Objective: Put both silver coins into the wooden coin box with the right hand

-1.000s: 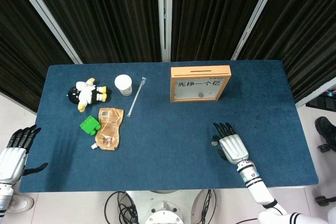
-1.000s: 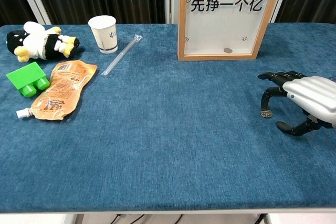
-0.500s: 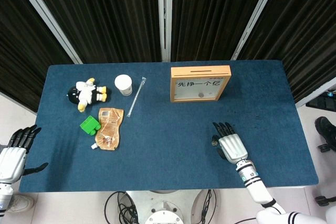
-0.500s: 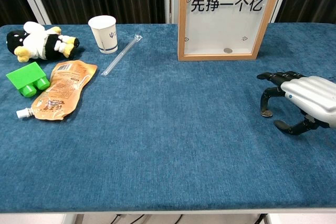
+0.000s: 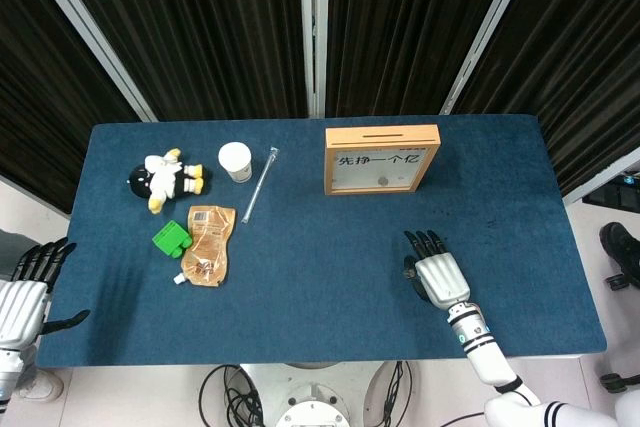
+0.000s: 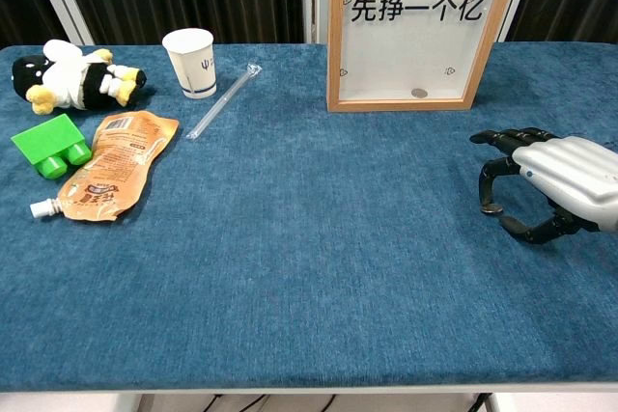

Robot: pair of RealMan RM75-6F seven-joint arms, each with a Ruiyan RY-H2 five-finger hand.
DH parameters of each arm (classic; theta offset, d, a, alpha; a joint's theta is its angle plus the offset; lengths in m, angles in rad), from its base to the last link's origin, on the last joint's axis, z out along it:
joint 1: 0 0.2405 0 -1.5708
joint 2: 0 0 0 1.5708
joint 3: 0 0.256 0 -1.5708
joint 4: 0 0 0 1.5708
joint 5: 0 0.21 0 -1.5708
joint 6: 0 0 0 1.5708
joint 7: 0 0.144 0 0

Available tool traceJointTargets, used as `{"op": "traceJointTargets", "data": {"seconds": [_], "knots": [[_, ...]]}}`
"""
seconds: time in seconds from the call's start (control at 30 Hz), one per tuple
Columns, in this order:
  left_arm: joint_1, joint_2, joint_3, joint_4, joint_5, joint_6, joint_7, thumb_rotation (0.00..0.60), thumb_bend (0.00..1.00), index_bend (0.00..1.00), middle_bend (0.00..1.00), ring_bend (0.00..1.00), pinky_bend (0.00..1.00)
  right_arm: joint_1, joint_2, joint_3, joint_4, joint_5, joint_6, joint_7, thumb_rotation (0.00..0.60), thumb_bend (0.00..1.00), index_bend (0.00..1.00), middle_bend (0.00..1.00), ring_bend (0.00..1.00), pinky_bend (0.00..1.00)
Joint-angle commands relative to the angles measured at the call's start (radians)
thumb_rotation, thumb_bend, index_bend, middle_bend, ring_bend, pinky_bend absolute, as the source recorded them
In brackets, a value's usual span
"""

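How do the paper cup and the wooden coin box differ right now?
The paper cup is white and round with an open top; the wooden coin box is a flat rectangular frame with a clear front and printed text. The cup is much shorter than the box. The cup looks empty from above; the box shows one coin at its bottom. Both stand upright on the table.

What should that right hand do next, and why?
Probably close its fingertips on the table where they point down. One silver coin already lies inside the wooden coin box, and the right hand is arched over the cloth with a coin at one fingertip. The second coin is just visible now, at the tip of the bent finger.
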Motion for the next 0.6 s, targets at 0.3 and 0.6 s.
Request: {"op": "traceJointTargets", "data": {"seconds": [0.3,0.6], "knots": [[-0.004,-0.007,0.003,0.006,0.005,-0.006,0.003,0.600,0.09,0.06,0.01,0.00,0.00,0.002,-0.018,0.006,0.028,-0.004,0.007,0.006,0.600,0.33,0.49,0.06,0.00,0.00],[-0.008,-0.010,0.002,0.014,0.003,-0.011,-0.001,0.600,0.09,0.06,0.01,0.00,0.00,0.008,-0.033,0.014,0.053,-0.009,0.010,0.013,0.600,0.34,0.50,0.06,0.00,0.00]]}}
